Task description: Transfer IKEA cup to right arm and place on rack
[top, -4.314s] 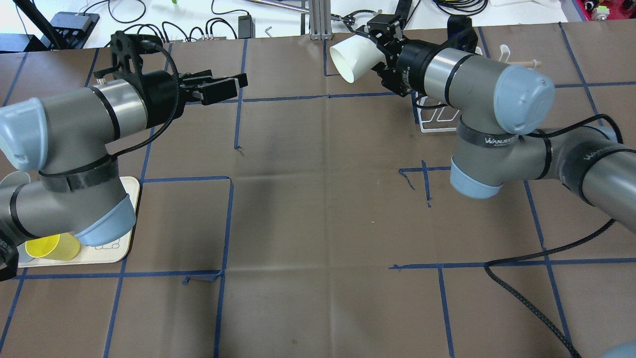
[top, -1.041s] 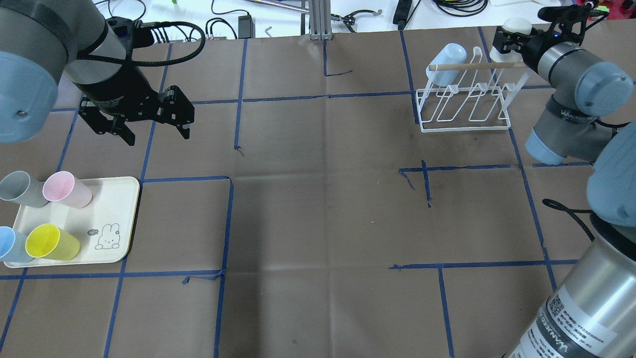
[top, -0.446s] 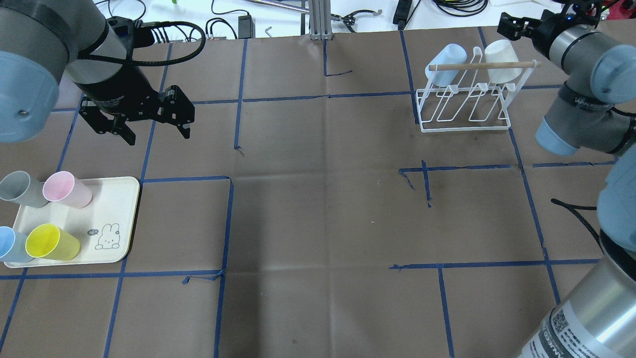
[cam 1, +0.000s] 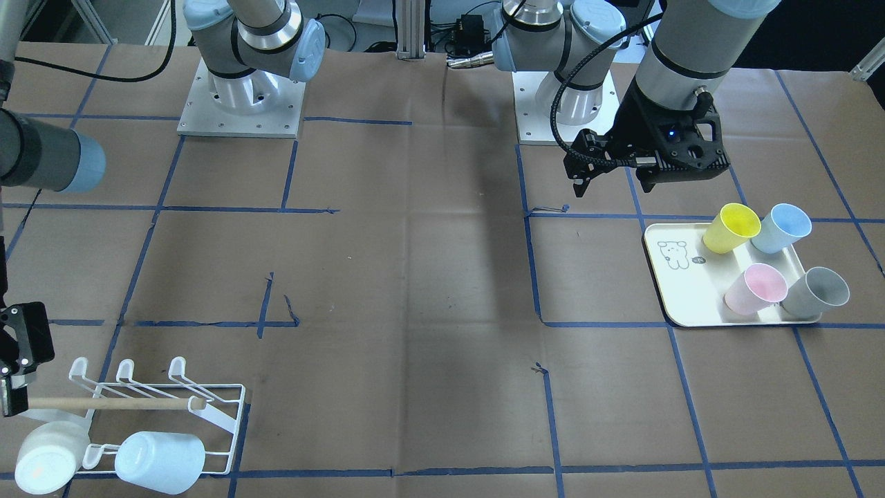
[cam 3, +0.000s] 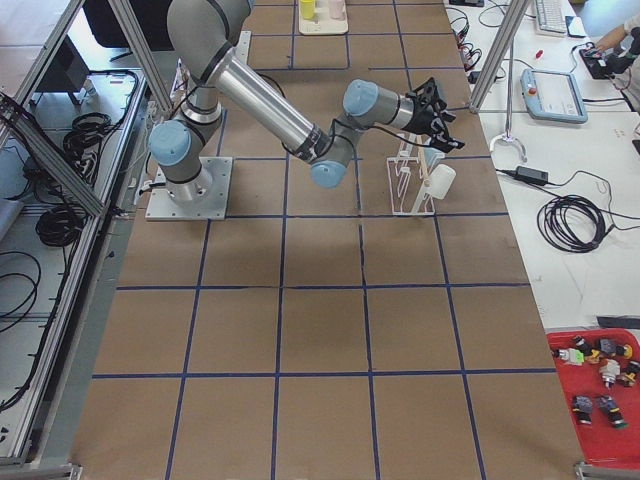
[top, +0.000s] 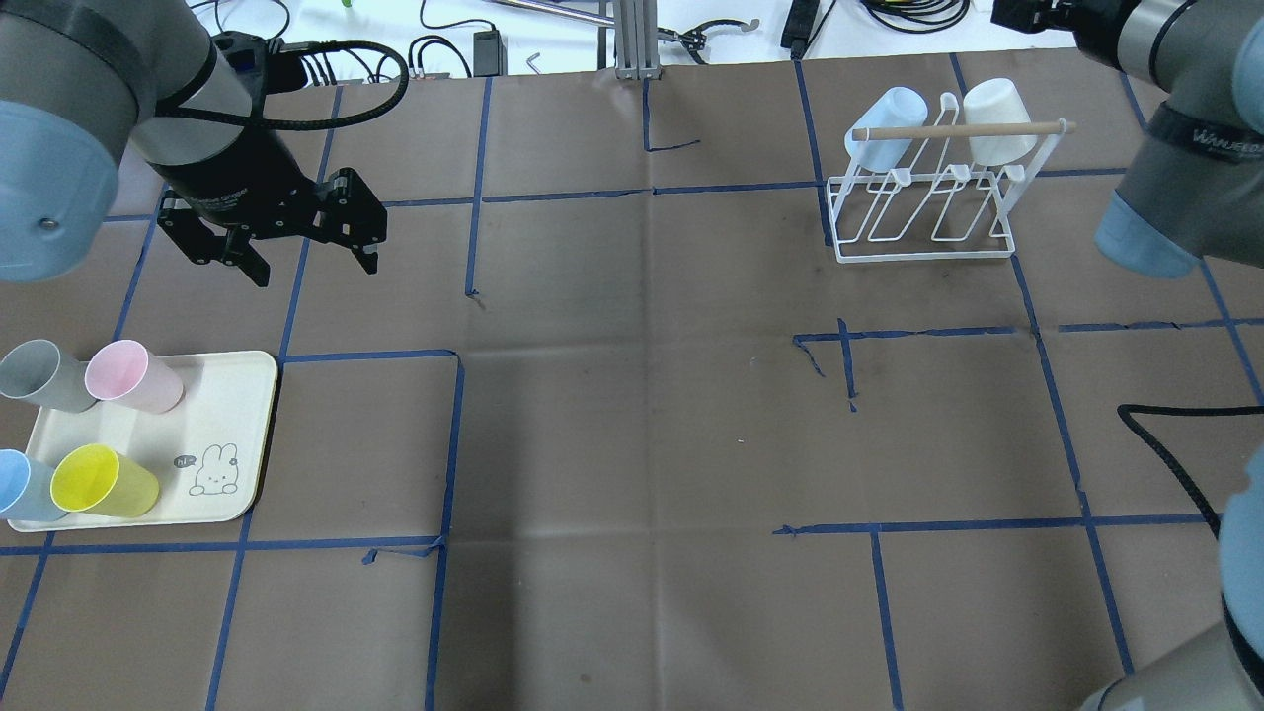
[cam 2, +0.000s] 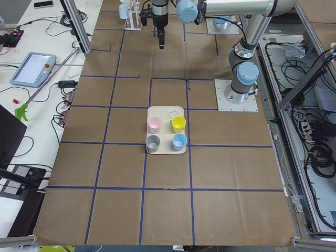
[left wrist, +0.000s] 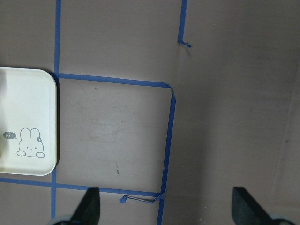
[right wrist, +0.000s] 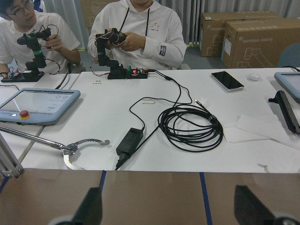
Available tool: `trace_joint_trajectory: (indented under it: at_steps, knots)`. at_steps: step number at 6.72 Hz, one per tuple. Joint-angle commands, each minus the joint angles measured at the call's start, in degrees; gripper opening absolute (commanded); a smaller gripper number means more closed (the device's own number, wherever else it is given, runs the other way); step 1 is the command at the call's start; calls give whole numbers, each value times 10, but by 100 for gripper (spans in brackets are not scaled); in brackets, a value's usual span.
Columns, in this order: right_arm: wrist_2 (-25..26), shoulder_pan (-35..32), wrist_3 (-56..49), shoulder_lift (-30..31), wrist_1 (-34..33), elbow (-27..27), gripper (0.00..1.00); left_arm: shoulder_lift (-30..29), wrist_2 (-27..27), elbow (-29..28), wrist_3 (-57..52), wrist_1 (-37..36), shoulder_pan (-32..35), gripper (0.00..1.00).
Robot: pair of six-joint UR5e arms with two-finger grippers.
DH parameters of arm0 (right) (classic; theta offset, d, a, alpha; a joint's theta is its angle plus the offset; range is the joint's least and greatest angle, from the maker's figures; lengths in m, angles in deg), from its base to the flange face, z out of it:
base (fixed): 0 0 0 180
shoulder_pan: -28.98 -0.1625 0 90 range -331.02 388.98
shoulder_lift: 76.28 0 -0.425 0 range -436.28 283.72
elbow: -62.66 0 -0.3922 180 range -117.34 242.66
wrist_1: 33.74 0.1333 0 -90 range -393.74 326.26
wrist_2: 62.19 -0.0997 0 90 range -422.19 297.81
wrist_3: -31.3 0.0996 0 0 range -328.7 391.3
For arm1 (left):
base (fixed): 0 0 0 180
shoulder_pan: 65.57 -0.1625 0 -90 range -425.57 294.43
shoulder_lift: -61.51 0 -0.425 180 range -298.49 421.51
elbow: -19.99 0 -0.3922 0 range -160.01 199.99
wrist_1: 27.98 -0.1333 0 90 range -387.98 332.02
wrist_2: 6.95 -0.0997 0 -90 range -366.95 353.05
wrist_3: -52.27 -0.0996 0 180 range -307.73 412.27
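My right gripper (right wrist: 168, 208) has let go and drawn back from the rack (top: 928, 222), fingers spread wide and empty. The white cup (top: 999, 107) now hangs mouth-down on the rack's end prong. I judge the placement complete. My left gripper (left wrist: 166, 208) is likewise spread and empty.

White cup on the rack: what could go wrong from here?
1. The white cup hangs tilted on the end prong of the rack, partly past its base in the front-facing view; it may slip off.
2. The open right gripper sits close to the dowel end; a low retreat might snag it and tip the rack.
3. On the tray, pink cup and grey cup stand close; the open left gripper could knock one.
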Motion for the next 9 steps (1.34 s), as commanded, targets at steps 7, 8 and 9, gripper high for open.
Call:
trace_joint_trajectory:
  at_steps: [7, 8, 9]
  knots:
    - [171, -140, 89, 234, 647, -1, 100, -3, 0, 1, -6, -8, 0, 99]
    - [172, -159, 115, 260, 709, 0, 100, -2, 0, 2, -6, -8, 0, 99]
    - [172, -174, 141, 274, 750, 1, 100, -2, 1, 2, -5, -8, 0, 99]
